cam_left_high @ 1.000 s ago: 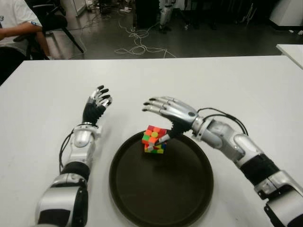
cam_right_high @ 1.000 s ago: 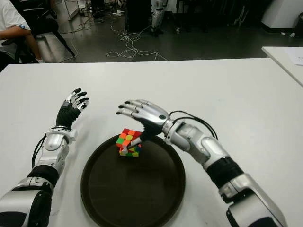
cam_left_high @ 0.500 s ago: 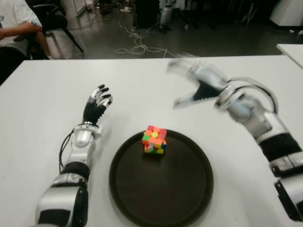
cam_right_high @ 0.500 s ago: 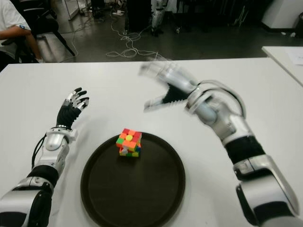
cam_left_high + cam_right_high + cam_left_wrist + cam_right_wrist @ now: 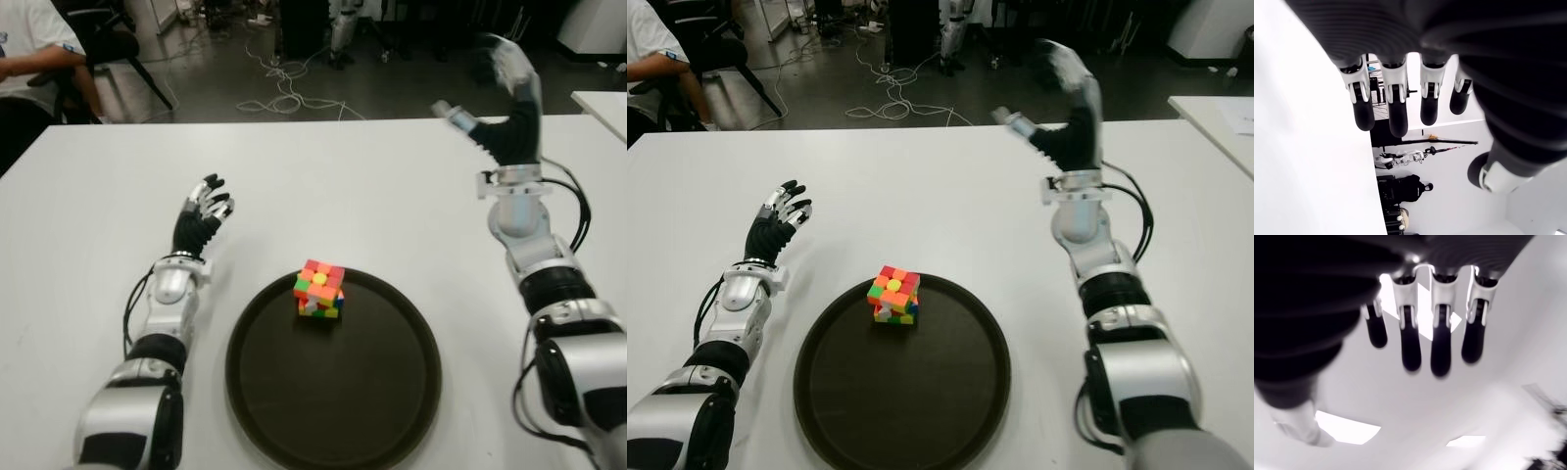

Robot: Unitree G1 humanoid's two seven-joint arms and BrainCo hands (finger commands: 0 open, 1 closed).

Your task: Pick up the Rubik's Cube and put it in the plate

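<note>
The Rubik's Cube (image 5: pixel 319 289), bright orange, green and red, sits inside the dark round plate (image 5: pixel 333 387), close to the plate's far rim. My right hand (image 5: pixel 495 93) is raised high above the table's far right, well away from the cube, fingers spread and holding nothing. The right wrist view shows its fingers (image 5: pixel 1441 345) extended with nothing between them. My left hand (image 5: pixel 203 211) shows over the table left of the plate, fingers relaxed and empty, as its fingers (image 5: pixel 1396 105) confirm in the left wrist view.
The white table (image 5: pixel 343 186) spreads around the plate. Beyond its far edge lie a dark floor with cables (image 5: pixel 284 93) and a seated person (image 5: pixel 29 59) at the far left. Another white table corner (image 5: pixel 602 103) shows at the right.
My right hand was open beside the cube in the plate, then swung up and away to the far right. The cube stays put. The left hand has not moved.
</note>
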